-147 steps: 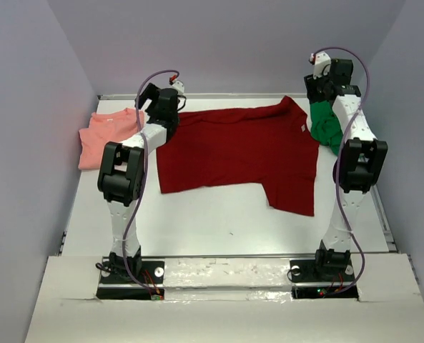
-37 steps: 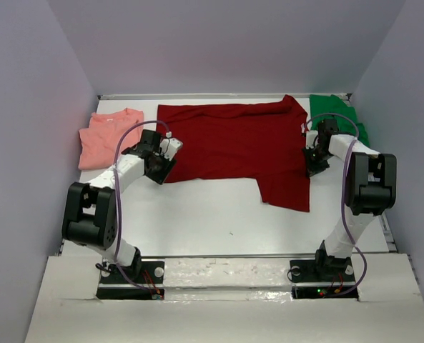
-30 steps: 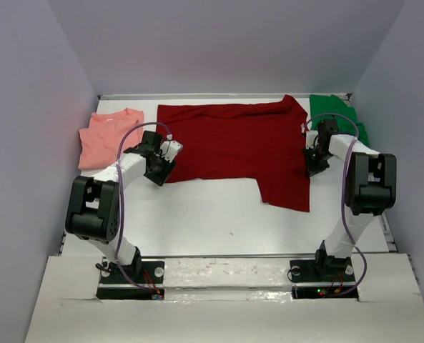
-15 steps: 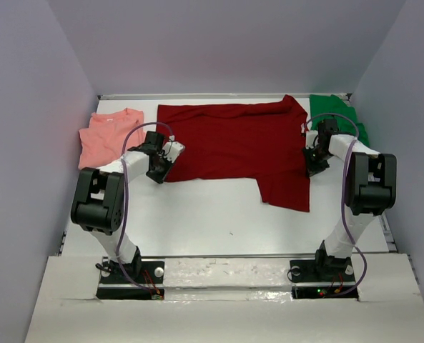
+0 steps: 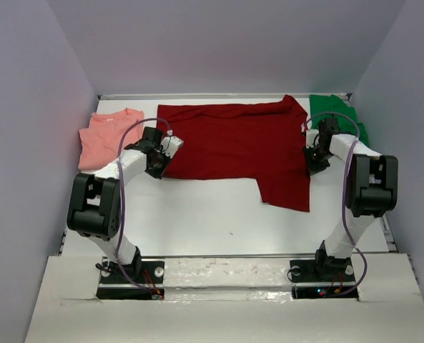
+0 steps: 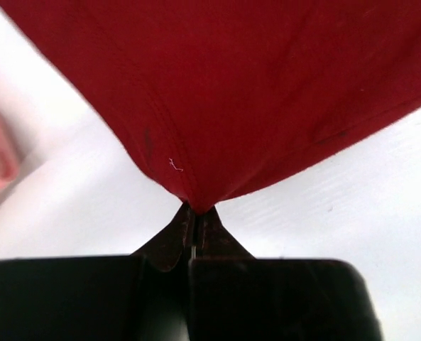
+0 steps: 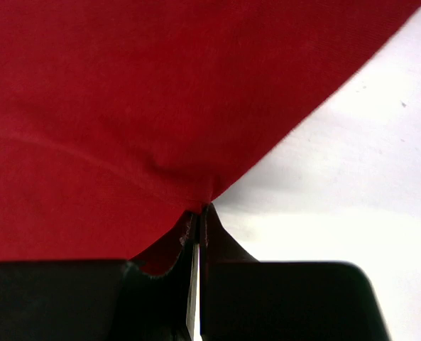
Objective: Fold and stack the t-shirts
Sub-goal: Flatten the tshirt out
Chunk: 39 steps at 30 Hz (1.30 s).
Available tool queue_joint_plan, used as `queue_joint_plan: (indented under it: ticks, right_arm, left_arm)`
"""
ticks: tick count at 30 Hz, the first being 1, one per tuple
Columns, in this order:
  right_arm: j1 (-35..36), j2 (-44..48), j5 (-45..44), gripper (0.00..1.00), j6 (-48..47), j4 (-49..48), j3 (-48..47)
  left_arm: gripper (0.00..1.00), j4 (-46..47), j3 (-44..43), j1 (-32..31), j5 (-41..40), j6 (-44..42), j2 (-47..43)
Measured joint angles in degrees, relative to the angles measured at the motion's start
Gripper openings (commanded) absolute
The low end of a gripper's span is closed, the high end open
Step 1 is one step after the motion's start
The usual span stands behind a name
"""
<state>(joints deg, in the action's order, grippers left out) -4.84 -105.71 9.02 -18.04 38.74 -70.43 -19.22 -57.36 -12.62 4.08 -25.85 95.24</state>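
Note:
The dark red t-shirt [image 5: 233, 143] lies spread across the back half of the white table [image 5: 219, 221], one sleeve hanging toward the front right. My left gripper [image 5: 157, 170] is shut on its left edge; in the left wrist view the cloth [image 6: 231, 92] rises to a pinched point at the gripper [image 6: 194, 212]. My right gripper [image 5: 314, 169] is shut on the shirt's right edge, the fabric [image 7: 125, 106] pulled into its closed tips [image 7: 199, 212]. The salmon pink t-shirt [image 5: 108, 136] lies at the back left, the bright green one [image 5: 340, 114] at the back right corner.
Grey walls close in the table on the left, back and right. Both arm bases [image 5: 129, 275] [image 5: 324, 275] sit on the near white ledge. Bare table surface lies in front of the red shirt.
My left gripper has closed on the red shirt's left edge and shifted slightly toward the back. The right gripper has stayed shut on the right edge without moving.

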Motion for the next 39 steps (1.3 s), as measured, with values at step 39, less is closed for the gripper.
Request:
queue_joint_plan:
  ticks: [39]
  right_arm:
    - [0.04,20.28,4.59,0.00,-1.57,11.45,-48.43]
  left_arm:
    - [0.00,-2.25,-46.77,0.00,-14.12,1.31,-15.74]
